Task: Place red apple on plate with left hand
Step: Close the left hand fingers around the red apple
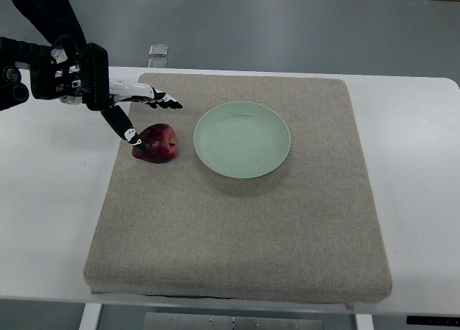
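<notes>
Upper left of the frame: left hand, black and white, its arm entering from the left edge. Fingers spread and relaxed, grasping nothing; one finger angles down so its tip touches the near-left side of the red apple, the others point right above it. Left of centre: red apple, lying on the beige mat, just beside the plate and not on it. Centre: plate, pale green, round, resting on the mat. Beneath all: white table. Top edge, left: small clear object, too small to identify.
</notes>
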Controlling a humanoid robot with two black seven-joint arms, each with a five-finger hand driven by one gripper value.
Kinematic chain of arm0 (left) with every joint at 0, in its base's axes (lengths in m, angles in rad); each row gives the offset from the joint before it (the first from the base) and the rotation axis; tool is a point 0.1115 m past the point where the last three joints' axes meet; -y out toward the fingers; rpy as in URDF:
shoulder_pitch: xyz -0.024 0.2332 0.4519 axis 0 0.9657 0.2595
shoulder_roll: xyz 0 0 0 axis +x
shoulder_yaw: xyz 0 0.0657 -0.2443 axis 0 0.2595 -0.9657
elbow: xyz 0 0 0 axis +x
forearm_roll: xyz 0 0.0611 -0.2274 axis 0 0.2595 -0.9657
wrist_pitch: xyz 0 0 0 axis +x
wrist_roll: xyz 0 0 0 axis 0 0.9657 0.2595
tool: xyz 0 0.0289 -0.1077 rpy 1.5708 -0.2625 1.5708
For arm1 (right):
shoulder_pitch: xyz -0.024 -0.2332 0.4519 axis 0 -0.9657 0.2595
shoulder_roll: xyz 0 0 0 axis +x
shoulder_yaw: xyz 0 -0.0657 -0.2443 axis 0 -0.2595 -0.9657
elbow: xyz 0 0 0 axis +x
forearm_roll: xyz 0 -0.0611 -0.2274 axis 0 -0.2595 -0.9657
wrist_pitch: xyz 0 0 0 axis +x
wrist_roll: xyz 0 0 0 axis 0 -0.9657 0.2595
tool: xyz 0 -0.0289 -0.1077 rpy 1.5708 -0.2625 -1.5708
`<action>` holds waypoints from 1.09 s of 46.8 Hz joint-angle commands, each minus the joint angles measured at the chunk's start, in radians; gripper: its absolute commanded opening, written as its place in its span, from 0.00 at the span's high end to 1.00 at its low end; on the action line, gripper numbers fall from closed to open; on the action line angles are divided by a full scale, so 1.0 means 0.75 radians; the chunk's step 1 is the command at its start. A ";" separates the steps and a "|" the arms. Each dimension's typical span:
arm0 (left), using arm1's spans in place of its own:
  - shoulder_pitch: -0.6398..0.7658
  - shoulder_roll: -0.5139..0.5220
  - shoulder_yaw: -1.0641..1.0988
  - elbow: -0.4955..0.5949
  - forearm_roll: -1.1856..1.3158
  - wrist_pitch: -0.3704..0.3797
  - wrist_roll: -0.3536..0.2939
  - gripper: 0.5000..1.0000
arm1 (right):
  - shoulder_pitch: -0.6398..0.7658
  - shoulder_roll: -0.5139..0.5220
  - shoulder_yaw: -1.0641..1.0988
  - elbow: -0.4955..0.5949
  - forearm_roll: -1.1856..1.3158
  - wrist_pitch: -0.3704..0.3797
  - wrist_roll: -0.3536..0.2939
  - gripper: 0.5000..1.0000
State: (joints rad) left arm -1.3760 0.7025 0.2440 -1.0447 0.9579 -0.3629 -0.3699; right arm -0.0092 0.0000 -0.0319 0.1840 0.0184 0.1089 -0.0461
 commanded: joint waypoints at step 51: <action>0.108 -0.049 0.002 0.018 0.093 0.132 0.006 0.53 | 0.000 0.000 0.000 0.000 0.000 0.000 0.000 0.14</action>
State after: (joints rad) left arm -1.2919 0.6656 0.2455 -1.0328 1.0262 -0.2781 -0.3690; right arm -0.0092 0.0000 -0.0322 0.1841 0.0184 0.1089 -0.0460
